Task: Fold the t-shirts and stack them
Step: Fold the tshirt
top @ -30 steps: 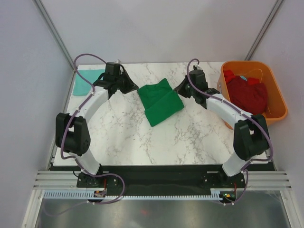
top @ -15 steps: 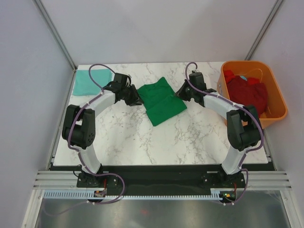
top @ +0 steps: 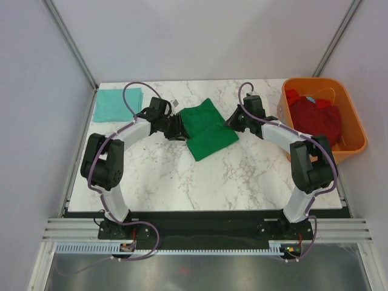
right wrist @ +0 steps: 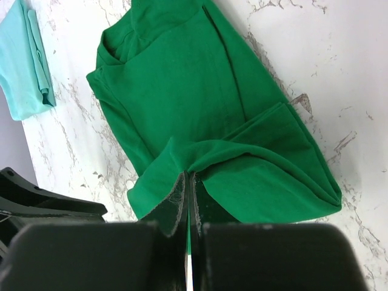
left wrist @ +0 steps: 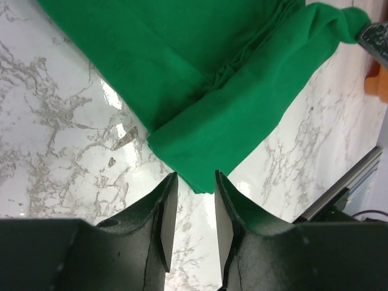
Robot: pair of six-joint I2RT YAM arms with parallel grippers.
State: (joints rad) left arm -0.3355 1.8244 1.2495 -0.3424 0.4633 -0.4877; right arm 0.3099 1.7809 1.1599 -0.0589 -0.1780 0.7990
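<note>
Left hand has opened beside the dark green t-shirt; right hand stays clenched on its edge

Matt, soft knit cloth on the green t-shirt. Glossy, smooth marble-look top on the table, with glare spots. Matt black plastic on the left gripper; the orange tub is smooth plastic.
</note>
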